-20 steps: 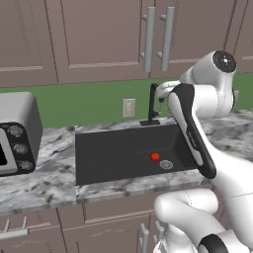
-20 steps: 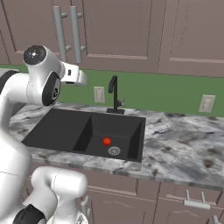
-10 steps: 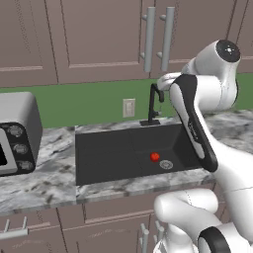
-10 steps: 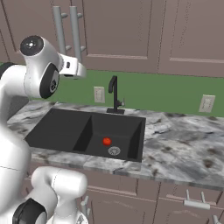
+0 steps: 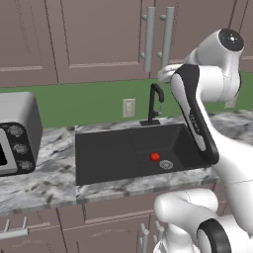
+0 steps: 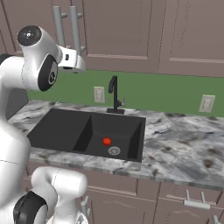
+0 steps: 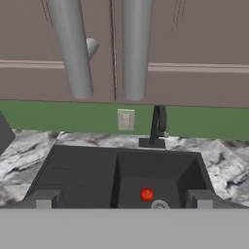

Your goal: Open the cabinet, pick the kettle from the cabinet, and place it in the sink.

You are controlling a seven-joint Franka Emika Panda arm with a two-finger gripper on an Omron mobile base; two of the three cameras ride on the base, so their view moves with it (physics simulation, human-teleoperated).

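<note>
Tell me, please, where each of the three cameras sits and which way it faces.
Left base view: behind the arm on its left, looking forward and down at the sink; white arm rises at right.
Right base view: behind on its right, facing the same sink; arm rises at left, reaching toward the cabinet handles.
Hand view: on the hand, looking at the closed cabinet's two bar handles and down into the sink; open gripper tips at bottom.
All share the faucet and the red ball.

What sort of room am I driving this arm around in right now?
A rendered kitchen, by the look of it: a dark sink with a black faucet in marbled counter, wall cabinet above, and a toaster oven.
</note>
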